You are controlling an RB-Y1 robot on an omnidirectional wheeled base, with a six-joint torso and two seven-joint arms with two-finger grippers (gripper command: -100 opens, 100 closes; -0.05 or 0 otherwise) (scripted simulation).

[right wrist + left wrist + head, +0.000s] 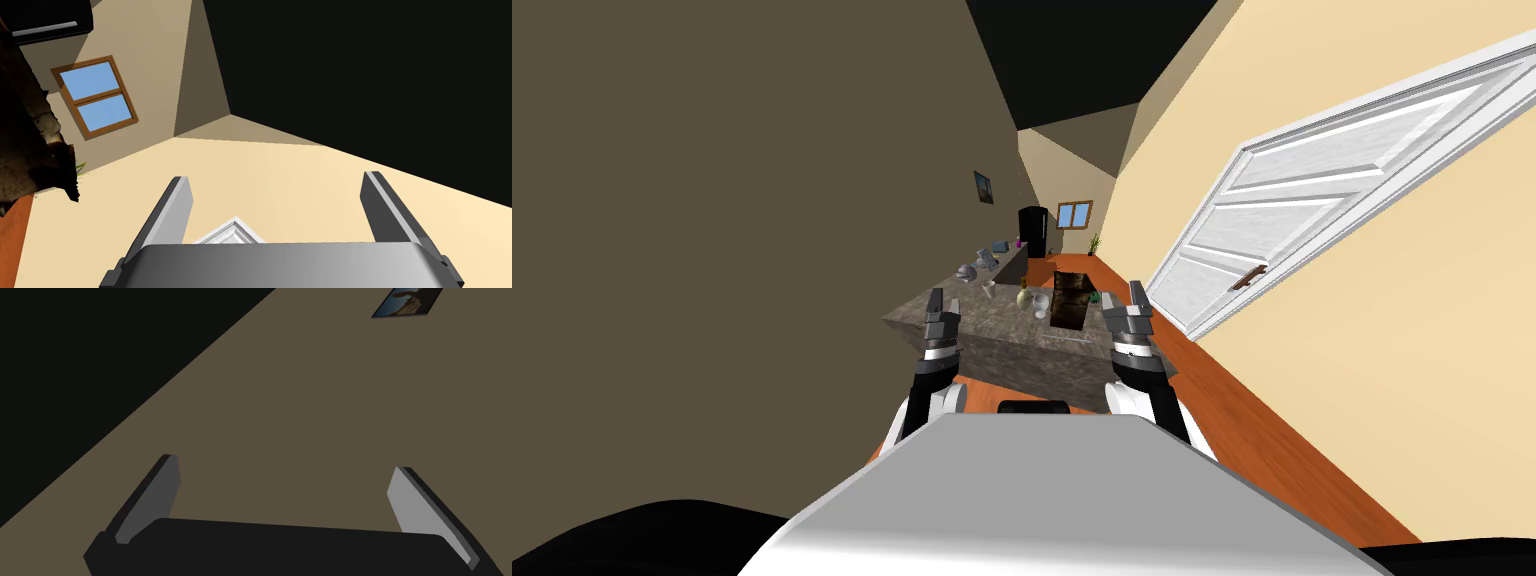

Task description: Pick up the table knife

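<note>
A grey stone-topped counter (982, 318) stands just ahead of me with several small things on it. I cannot tell which of them is the table knife. My left gripper (942, 305) is raised over the counter's near left part, and its fingers (150, 498) are open with nothing between them. My right gripper (1124, 300) hangs at the counter's near right corner. It is also open and empty, with its fingers (172, 215) spread wide.
On the counter are a pale round vase (1024, 296), a clear glass (1040, 306), a dark brown box (1070, 298) and grey items (968, 270) further back. A white panelled door (1312, 220) is on the right wall. Orange floor (1252, 420) runs along the right.
</note>
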